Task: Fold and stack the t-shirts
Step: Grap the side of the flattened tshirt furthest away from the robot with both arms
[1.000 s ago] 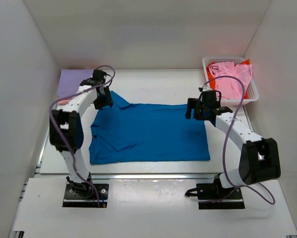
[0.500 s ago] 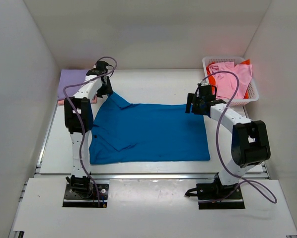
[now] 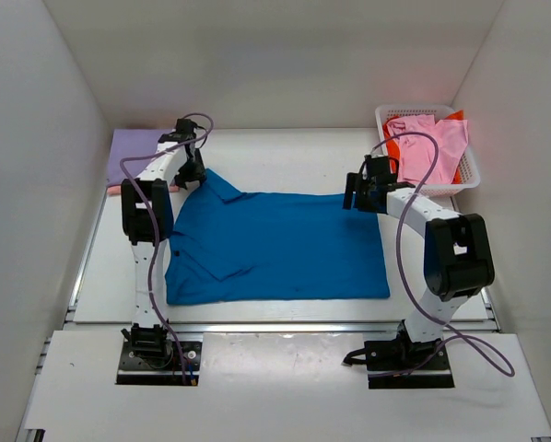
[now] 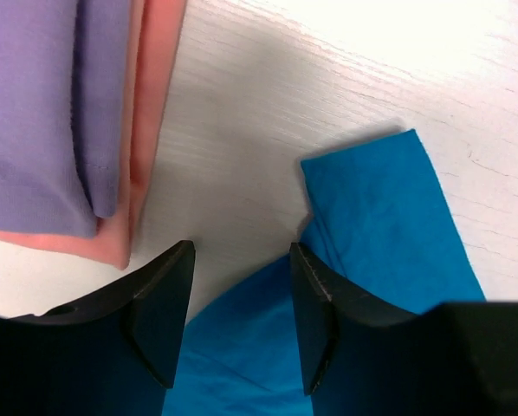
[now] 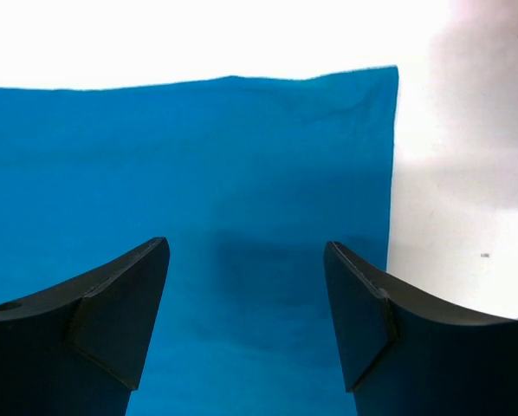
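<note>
A bright blue collared t-shirt (image 3: 275,244) lies spread flat on the table, collar to the left. My left gripper (image 3: 191,175) is open above its far left sleeve (image 4: 389,225), jaws astride the sleeve's edge, holding nothing. My right gripper (image 3: 358,196) is open above the shirt's far right corner (image 5: 328,147), empty. A folded lavender t-shirt (image 3: 133,152) lies on a salmon one (image 4: 151,113) at the far left. Pink (image 3: 432,143) and orange-red (image 3: 392,152) shirts lie in the basket.
A white plastic mesh basket (image 3: 464,180) stands at the far right corner. White walls close in on the left, right and back. The table's front edge (image 3: 275,324) runs just beyond the arm bases.
The left arm has reached farther back, bringing its gripper over the blue shirt's far left sleeve. The right gripper has shifted slightly back over the far right corner. The shirt has not moved.
</note>
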